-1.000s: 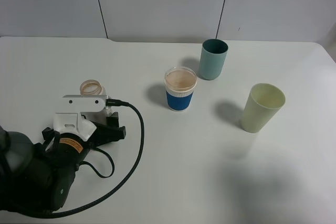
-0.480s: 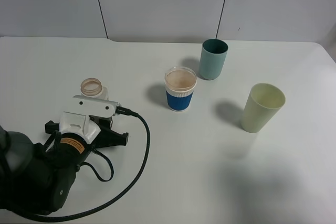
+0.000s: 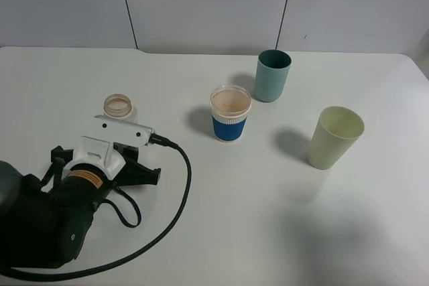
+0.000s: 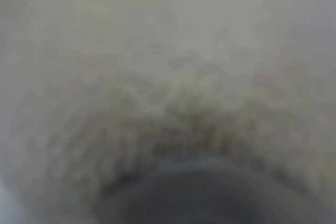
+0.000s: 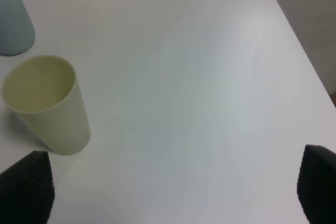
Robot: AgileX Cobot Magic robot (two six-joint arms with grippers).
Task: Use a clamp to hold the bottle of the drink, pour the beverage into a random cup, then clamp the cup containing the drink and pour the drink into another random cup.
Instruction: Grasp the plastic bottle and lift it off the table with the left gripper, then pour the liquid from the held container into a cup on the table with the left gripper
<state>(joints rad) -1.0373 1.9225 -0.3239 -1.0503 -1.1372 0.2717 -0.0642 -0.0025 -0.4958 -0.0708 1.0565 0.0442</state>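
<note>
Left arm (image 3: 67,212) retreated, drink (image 3: 230,102) in blue cup (image 3: 229,128)

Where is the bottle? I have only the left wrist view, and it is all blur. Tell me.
Observer: The bottle stands upright on the table, mouth open, just beyond the left arm.
Operator: Now list the cups across the exterior high view.
Observer: From left to right: a blue cup, a teal cup farther back, and a pale yellow cup farthest right. All three are upright.
Operator: Check the right gripper.
Observer: The right gripper is open and holds nothing. The pale yellow cup is near one fingertip.
</note>
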